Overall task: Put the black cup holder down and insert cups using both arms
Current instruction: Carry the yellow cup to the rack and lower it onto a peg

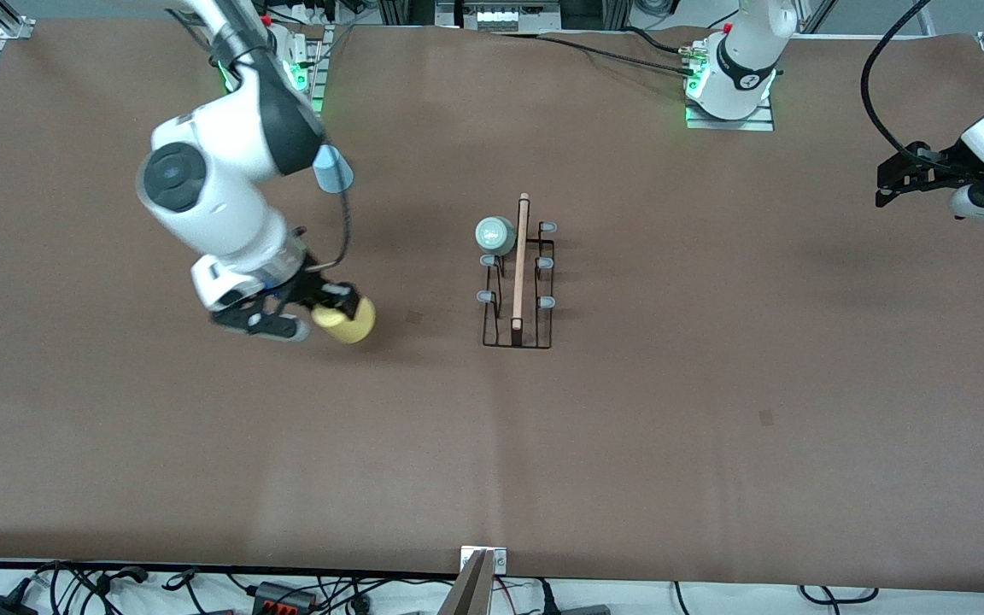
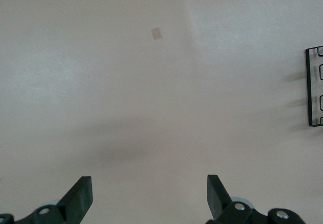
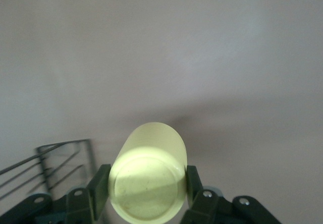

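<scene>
Yellow cup point(image 1: 345, 319): I read it as a plain pastel tumbler lying on its side in the air, clamped at its base end; in the right wrist view point(image 3: 149, 176) its round bottom faces the lens.
Right gripper point(image 1: 314, 309): clenched on the yellow cup, one finger point(image 3: 99, 184) pressed to each side of it. It hangs over bare table toward the right arm's end, well apart from the rack.
Black cup holder point(image 1: 518, 282): thin black wire frame standing near the middle of the table, with a pale wooden rod along its top and bluish-grey caps on its prongs. I count five bare caps. Its wires show at the edge of the right wrist view point(image 3: 55, 163), and one long side shows in the left wrist view point(image 2: 315, 87).
Mint green cup point(image 1: 494, 236): upturned on the farthest prong on the right arm's side of the rod, flat bottom up.
Light blue cup point(image 1: 334, 168): tapered, partly hidden by the right arm, farther from the front camera than the yellow one.
Left gripper point(image 1: 895, 182): waiting over the left arm's end of the table, fingers point(image 2: 81, 196) spread wide with nothing between them.
</scene>
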`<act>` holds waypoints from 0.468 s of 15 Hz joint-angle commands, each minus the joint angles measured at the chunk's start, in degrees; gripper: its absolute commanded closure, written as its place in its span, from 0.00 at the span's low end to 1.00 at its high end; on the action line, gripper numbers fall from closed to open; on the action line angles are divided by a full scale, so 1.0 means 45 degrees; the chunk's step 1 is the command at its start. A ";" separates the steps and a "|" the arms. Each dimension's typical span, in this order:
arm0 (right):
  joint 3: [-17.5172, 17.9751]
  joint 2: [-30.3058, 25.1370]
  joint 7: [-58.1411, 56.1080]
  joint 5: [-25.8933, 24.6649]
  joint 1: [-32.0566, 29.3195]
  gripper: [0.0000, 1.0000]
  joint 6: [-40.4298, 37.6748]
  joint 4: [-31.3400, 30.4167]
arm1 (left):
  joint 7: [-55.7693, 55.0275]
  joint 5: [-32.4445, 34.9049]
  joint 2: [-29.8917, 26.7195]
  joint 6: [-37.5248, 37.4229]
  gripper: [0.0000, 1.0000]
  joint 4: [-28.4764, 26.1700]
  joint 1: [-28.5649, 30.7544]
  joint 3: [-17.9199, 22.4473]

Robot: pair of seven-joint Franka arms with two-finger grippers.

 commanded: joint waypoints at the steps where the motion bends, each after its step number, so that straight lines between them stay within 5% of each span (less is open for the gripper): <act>1: 0.0307 0.0016 0.2565 -0.0385 0.0985 0.86 -0.0154 0.0722 | 0.0275 -0.0203 -0.0040 -0.0105 0.00 0.0001 -0.0004 0.0081; 7: 0.0229 0.1675 0.5209 -0.1753 0.2690 0.86 -0.0722 0.2815 | 0.0295 -0.0379 -0.0040 -0.0105 0.00 0.0001 -0.0004 0.0120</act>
